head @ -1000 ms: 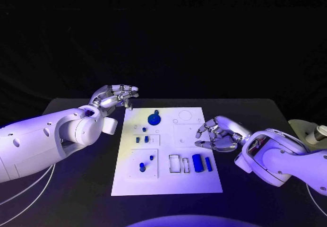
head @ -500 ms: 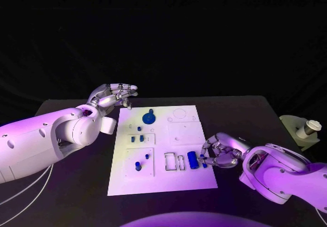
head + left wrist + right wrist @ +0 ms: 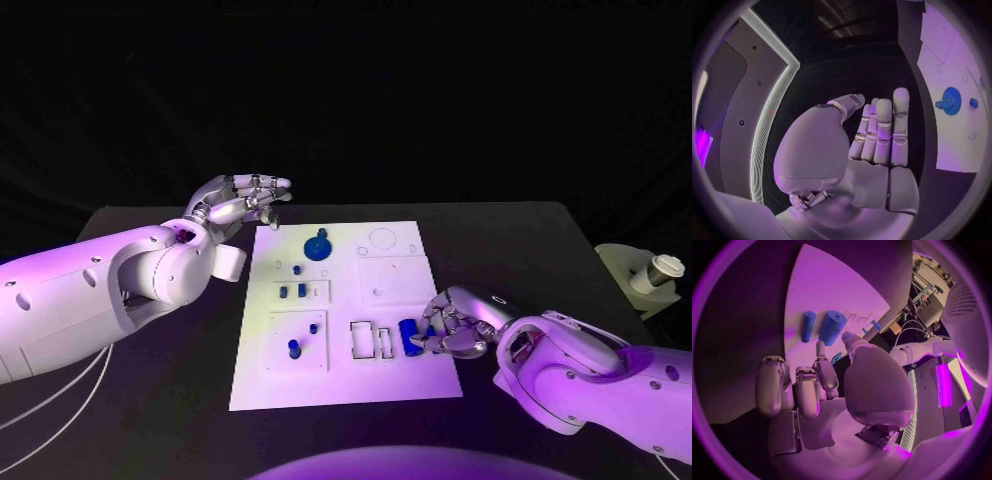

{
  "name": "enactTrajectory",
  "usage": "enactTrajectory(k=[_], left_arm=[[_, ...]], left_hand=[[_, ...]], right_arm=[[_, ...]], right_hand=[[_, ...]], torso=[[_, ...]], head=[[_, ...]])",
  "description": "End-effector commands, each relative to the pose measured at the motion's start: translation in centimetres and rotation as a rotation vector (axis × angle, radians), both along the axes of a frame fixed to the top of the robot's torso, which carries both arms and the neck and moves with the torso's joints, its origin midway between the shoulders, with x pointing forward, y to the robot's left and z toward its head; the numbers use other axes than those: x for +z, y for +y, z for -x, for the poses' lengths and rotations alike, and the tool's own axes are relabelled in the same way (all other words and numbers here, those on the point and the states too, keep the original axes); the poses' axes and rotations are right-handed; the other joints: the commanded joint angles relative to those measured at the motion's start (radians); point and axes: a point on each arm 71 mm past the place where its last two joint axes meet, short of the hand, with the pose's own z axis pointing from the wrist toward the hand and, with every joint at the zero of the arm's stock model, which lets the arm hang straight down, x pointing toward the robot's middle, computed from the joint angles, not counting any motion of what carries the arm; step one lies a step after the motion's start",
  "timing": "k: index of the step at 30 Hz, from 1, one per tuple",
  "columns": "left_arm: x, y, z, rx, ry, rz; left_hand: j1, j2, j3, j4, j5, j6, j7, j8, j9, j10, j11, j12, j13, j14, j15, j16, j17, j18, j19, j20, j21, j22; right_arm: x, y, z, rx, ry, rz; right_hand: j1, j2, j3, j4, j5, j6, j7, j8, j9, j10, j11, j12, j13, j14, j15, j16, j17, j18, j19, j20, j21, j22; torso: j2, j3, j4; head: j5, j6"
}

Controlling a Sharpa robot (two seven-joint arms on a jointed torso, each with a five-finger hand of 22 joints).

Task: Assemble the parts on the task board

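Head view is showing the right hand lying low over the near right part of the white board, its fingers curling down around two blue bars. Whether it is actually gripping one of them cannot be told; the fingertips are sitting right at the bars. In the right wrist view the same hand is reaching toward a thick blue cylinder and a thinner blue rod lying side by side on the board, fingertips just short of them, none clearly closed on either.

The left hand is hovering off the board's far left corner, holding nothing, fingers bent loosely inward and close together. In the left wrist view its fingers are standing fairly straight, side by side, palm bare.

Farther out on the board, a blue gear is sitting near the far edge, small blue pegs are standing in the left recesses, and another blue peg is sitting nearer. The board is resting in the middle of the black table, with dark surroundings behind. A pale stand is sitting off the table's right side.
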Motion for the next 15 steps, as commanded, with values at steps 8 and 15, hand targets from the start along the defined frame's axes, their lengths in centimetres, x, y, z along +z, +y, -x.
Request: enactTrajectory(k=[8,15], left_arm=[[0.2,-0.2,0.1,-0.020,-0.004,0.015],[0.2,-0.2,0.2,-0.023,-0.002,0.015]], left_hand=[[-0.010,0.004,-0.004,0.004,-0.001,-0.005,0.000,-0.002,-0.001,-0.008,0.003,0.007,0.001,-0.006,0.000,0.006,-0.001,0.014,0.001,0.008,-0.006,-0.001],[-0.011,0.005,-0.004,0.005,0.000,-0.006,0.000,-0.002,-0.001,-0.009,0.003,0.008,0.001,-0.006,0.000,0.007,-0.002,0.014,0.001,0.008,-0.007,-0.002]], right_arm=[[-1.0,0.7,-0.3,-0.007,0.000,0.040],[-1.6,1.2,-0.3,0.008,0.026,0.063]], right_hand=[[-0.033,0.018,-0.036,0.001,0.006,-0.001,-0.002,0.011,0.006,0.012,-0.003,0.013,0.011,0.091,-0.005,0.003,0.195,-0.016,0.023,0.000,-0.003,0.168],[-0.035,0.021,-0.050,0.000,0.003,0.008,-0.006,0.018,0.011,0.014,-0.006,0.015,0.014,0.092,-0.007,0.004,0.196,-0.016,0.023,-0.001,-0.002,0.168]], torso=[[0.000,-0.0011,0.0024],[0.001,-0.0005,0.0004]], head=[[0.007,0.002],[0.008,-0.002]])
